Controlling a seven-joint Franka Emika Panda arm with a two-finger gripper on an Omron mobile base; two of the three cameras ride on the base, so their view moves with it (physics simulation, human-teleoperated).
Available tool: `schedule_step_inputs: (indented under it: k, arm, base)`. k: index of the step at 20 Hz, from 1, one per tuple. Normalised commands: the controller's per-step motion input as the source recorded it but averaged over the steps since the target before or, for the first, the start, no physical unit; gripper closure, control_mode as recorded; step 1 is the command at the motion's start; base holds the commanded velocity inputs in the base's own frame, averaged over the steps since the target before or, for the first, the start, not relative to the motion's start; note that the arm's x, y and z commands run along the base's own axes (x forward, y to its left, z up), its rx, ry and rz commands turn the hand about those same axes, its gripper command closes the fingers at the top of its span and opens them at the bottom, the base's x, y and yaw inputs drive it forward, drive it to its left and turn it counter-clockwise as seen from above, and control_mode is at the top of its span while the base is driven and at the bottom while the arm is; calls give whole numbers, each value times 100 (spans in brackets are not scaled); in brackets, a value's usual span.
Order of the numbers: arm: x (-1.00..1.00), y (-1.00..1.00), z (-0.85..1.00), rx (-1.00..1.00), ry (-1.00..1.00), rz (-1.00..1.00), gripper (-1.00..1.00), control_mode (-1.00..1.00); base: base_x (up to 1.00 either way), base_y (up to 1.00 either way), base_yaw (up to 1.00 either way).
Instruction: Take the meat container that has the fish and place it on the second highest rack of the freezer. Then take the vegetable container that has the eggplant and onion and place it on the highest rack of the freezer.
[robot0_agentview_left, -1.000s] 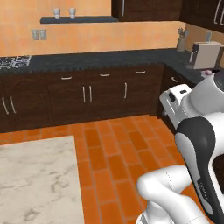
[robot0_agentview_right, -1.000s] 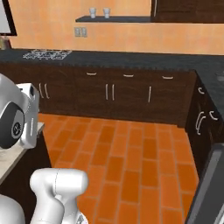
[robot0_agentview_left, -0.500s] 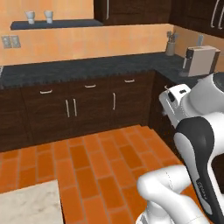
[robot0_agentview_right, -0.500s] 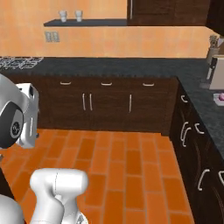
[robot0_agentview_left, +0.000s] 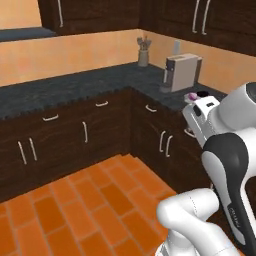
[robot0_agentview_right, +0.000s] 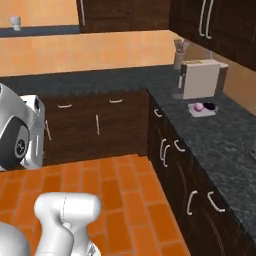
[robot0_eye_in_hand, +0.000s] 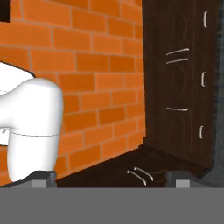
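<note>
floor: orange brick tiles (robot0_agentview_left: 95, 200), bare in front of the cabinets
counter: dark speckled counter (robot0_agentview_right: 220, 145) ran along the back wall and turned a corner down the right side; dark wood cabinets (robot0_agentview_left: 75, 145) below, more cabinets above
wall: orange backsplash (robot0_agentview_right: 90, 52) between counter and upper cabinets
appliance: beige boxy machine (robot0_agentview_right: 200, 79) stood on the right run of the counter, a jar of utensils (robot0_agentview_left: 143, 52) behind it in the corner
container: small clear tray (robot0_agentview_right: 203, 108) with a pink item and a dark item lay on the counter just in front of the machine; contents too small to tell
arm: folded close above the base, white links low in both base views, hand pointed down at the floor and the cabinet fronts
gripper: gripper (robot0_eye_in_hand: 111, 177) fingers spread wide apart, nothing between them, well away from the tray
</note>
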Motion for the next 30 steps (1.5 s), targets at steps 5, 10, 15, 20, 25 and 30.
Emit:
schedule_step_inputs:
  k: [5,10,15,20,25,30]
  arm:
    - [0,0,0,0,0,0,-100,100]
    - [0,0,0,0,0,0,-100,100]
    - [0,0,0,0,0,0,-100,100]
    - [0,0,0,0,0,0,-100,100]
    - [0,0,0,0,0,0,-100,100]
    - [0,0,0,0,0,0,-100,100]
  base:
    - [60,-1,-56]
    - [57,26,-54]
    - [77,60,-59]
    - [69,72,-60]
    - [67,64,-61]
    - [62,66,-58]
